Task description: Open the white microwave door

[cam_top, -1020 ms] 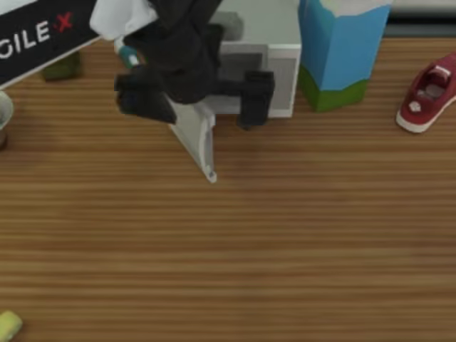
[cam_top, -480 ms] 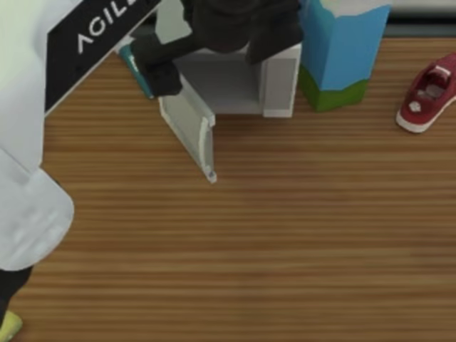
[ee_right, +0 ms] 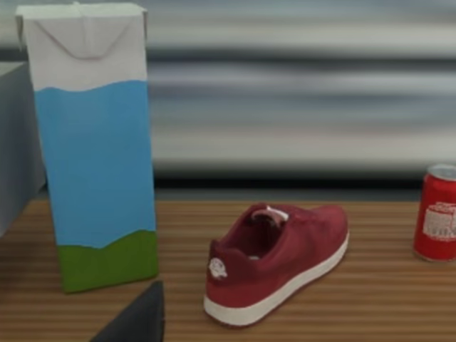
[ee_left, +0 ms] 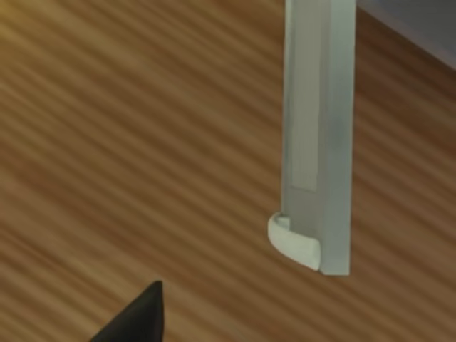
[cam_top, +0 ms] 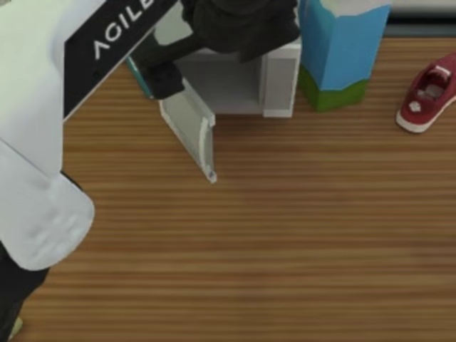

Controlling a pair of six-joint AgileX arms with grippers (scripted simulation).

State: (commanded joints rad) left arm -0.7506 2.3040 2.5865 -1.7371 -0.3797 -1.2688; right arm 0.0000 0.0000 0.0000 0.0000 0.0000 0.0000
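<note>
The white microwave door (cam_top: 191, 135) stands swung well out from the microwave (cam_top: 242, 78), hinged at its left front corner, handle end farthest from the cavity; the task appears essentially done. The left gripper (cam_top: 239, 25) sits beside the door, apart from it; its finger spread cannot be told. The right arm is parked out of the top view. A tall carton (cam_top: 340, 50) stands just right of the microwave, a red shoe (cam_top: 427, 92) farther right, and a red can (ee_right: 436, 212) beyond it. Nothing obstructs the door's swing.
</note>
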